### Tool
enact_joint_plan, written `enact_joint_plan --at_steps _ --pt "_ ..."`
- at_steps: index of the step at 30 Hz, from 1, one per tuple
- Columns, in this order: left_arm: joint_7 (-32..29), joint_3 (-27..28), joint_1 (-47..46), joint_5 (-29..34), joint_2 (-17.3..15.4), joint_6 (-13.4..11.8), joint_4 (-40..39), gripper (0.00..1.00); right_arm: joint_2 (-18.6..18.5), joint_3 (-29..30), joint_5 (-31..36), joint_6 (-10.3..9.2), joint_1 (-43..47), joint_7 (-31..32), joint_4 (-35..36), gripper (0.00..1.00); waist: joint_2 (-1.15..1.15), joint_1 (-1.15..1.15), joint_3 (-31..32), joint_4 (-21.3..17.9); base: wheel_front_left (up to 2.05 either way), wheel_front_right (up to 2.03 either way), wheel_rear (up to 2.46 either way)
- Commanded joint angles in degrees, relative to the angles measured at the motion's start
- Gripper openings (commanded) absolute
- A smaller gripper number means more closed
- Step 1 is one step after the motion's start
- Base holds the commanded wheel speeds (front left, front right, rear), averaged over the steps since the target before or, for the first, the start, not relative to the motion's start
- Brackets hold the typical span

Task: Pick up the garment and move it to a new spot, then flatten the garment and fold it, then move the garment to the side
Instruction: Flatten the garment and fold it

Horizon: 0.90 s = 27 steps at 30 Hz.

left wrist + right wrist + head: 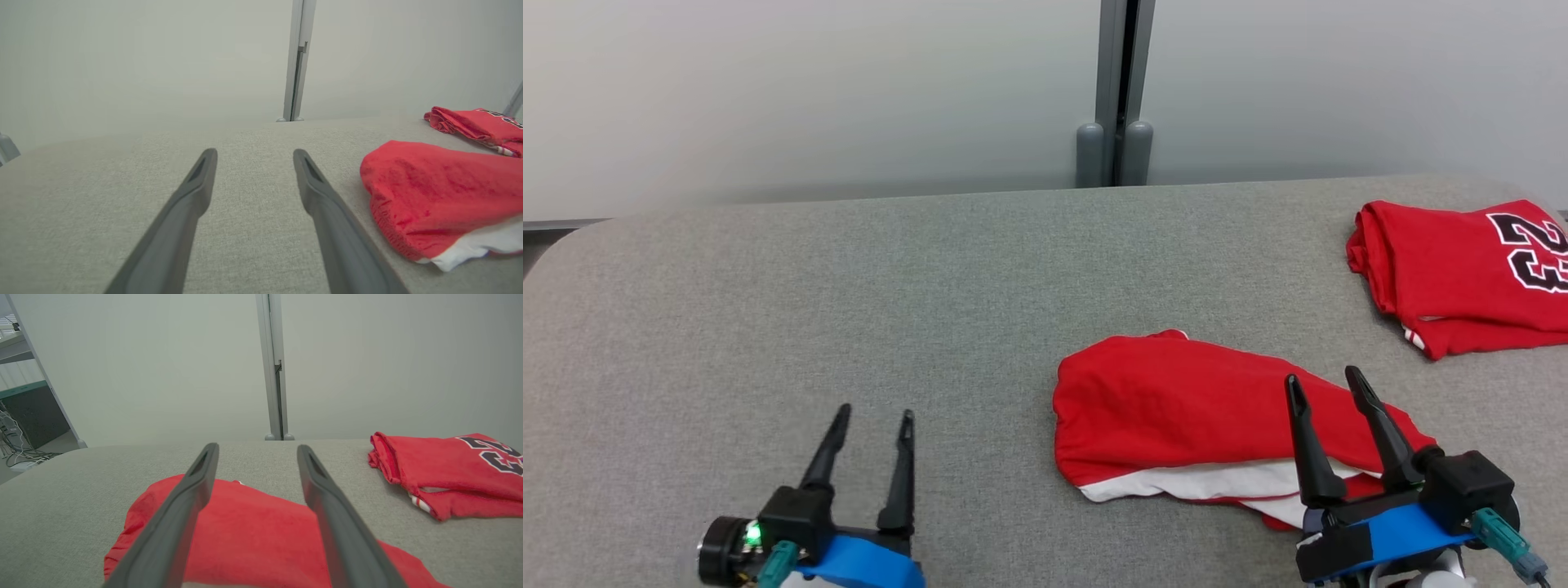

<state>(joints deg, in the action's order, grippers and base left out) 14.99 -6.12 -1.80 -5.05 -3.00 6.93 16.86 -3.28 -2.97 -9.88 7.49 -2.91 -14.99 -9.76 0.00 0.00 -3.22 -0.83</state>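
Note:
A red garment (1176, 408) with a white hem lies loosely bunched on the grey table (849, 286), right of centre. From the left wrist it sits at the right as the garment (441, 196); from the right wrist the garment (253, 535) spreads below the fingers. My right gripper (1327, 384) hovers open over the garment's right end, holding nothing. Well to the left, my left gripper (874, 416) stands open above bare table, a good way from the cloth. Its fingers (192, 196) frame only grey fabric surface.
A second red jersey (1462, 273) with a dark number lies folded at the table's far right edge. A pale wall with a grey post (1116, 90) stands behind the table. Shelving and cables (20, 428) lie off the table's left.

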Motion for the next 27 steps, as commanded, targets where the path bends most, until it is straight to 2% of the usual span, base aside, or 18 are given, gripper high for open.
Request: enact_joint_plan --at_steps 1,16,27 --pt "0.3 -2.2 -1.5 -0.3 0.1 0.3 0.9 1.00 0.0 -0.2 -0.2 0.00 -1.0 -0.3 -0.1 1.00 0.00 0.00 -0.2 -0.4 0.00 0.00 0.00" --pt "0.3 -22.0 -11.1 -5.7 -0.5 0.5 16.7 1.00 -0.3 -1.2 -0.8 0.00 -3.2 -0.3 0.0 1.00 0.00 0.00 -3.9 -5.4 0.00 0.00 0.00" --pt "0.2 -28.9 -16.2 -9.8 -0.6 0.6 26.6 1.00 -0.5 -1.6 -1.0 0.00 -4.7 -0.3 0.0 1.00 0.00 0.00 -5.9 -7.8 0.00 0.00 0.00"
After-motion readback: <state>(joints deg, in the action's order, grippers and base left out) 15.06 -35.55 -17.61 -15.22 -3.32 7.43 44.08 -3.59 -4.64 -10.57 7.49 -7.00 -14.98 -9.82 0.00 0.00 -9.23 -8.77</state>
